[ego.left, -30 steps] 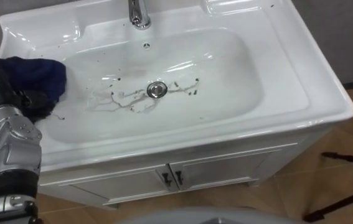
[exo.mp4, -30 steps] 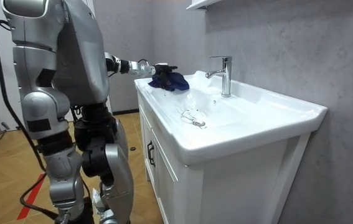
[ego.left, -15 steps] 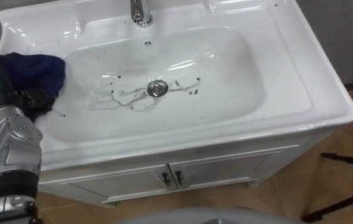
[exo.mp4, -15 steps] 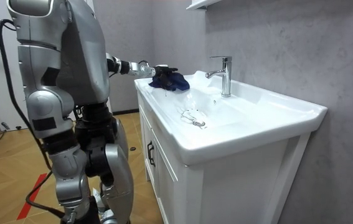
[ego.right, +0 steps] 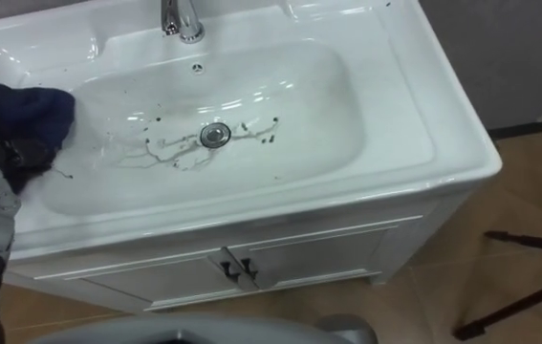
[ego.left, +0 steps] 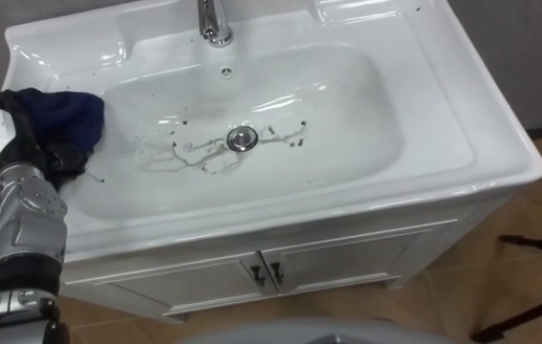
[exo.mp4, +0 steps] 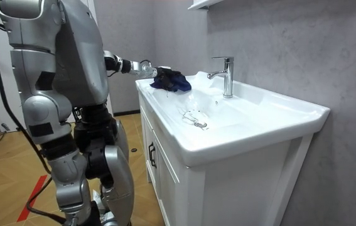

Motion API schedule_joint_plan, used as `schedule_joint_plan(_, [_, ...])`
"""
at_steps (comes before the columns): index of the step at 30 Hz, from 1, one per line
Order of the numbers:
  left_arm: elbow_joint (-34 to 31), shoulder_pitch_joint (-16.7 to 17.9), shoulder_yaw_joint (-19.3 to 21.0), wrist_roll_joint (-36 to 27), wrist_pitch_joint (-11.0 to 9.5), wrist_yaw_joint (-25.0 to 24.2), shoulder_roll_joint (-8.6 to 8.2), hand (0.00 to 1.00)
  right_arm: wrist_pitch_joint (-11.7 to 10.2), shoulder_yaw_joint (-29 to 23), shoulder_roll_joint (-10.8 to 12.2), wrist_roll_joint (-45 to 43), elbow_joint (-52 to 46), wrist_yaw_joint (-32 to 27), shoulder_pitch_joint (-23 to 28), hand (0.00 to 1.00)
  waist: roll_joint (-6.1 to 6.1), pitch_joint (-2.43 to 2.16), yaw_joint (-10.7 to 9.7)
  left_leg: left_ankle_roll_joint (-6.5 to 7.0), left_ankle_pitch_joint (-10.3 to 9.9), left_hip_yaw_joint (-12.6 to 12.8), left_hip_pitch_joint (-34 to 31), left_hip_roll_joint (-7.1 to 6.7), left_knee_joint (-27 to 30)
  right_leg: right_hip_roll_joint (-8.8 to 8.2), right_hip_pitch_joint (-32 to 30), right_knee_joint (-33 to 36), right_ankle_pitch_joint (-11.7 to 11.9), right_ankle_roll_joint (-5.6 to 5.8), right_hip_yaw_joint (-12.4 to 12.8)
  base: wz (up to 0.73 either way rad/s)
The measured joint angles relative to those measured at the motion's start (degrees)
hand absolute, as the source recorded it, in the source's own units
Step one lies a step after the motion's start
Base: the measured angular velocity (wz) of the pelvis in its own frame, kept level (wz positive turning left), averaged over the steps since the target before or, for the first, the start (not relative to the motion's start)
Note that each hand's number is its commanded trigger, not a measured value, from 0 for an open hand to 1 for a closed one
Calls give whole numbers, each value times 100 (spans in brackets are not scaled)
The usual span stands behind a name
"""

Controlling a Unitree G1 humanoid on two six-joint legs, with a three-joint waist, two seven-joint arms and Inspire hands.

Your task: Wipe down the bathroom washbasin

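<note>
**At the left rim of the basin (ego.left: 462,115): dark cloth (ego.left: 72,107) gripped in the left hand (ego.left: 33,141)**

At the left edge of the eye views, the robot's left arm comes up from the lower left corner. The hand sits on the flat white ledge beside the bowl. Its dark fingers are clenched into the navy blue cloth, which is bunched in a heap on that ledge, with its right side hanging just over the bowl's slope.

In the middle of the frame, the bowl is marked with thin dark streaks and specks (ego.left: 189,153). They spread out from the round metal drain (ego.left: 242,139) towards both the left and the right. A chrome faucet (ego.left: 215,21) stands at the top centre, behind the bowl. Below the basin is a white cabinet (ego.left: 347,263) with two doors that meet at a pair of dark handles (ego.left: 265,275).

In the room view, the robot stands upright on the wooden floor (exo.mp4: 2,163), in front of the vanity, on its door side. Its left arm is stretched out level over the counter to the cloth.
</note>
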Motion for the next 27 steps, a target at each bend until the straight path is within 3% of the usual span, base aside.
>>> schedule_joint_plan(10, [198, -11, -15, 313, 0, -194, 0, 0, 1, -113, -15, -2, 123, -71, -5, 0, -19, -2, -20, -11, 29, 2, 32, 2, 7, -11, 14, 8, 4, -22, -6, 0])
schedule_joint_plan(11, [208, -12, -15, 342, 0, -194, 0, 16, 1, -114, -20, -3, 139, -87, -6, 0, -23, -3, -21, -11, 29, 2, 37, 2, 8, -11, 18, 9, 4, -22, -6, 0])
schedule_joint_plan(12, [209, -12, -15, 354, 0, -194, 0, 48, 2, -112, -20, -4, 143, -102, -7, 0, -24, -2, -19, -11, 29, 10, 39, 2, 6, -9, 16, 13, 4, -22, 0, 0])
schedule_joint_plan(13, [210, -12, -15, 361, 0, -193, 0, 66, 2, -112, -24, -9, 149, -127, -11, 0, -26, -3, -15, -11, 29, 19, 44, 2, 5, -8, 10, 18, 2, -23, 17, 0])
schedule_joint_plan(16, [216, 15, -14, 426, 0, -171, 0, 100, -1, -113, -51, -21, 190, -129, -28, 0, -29, -5, -13, -11, 29, 21, 72, 3, -1, -5, 25, 19, 2, -23, 29, -1])
schedule_joint_plan(27, [230, -43, 153, 790, 0, 179, 123, 100, 2, -156, -75, -27, 238, -117, -1, 0, -67, -18, -16, -12, 29, 103, 181, -2, -61, -7, 125, -6, -11, -19, 37, -2])
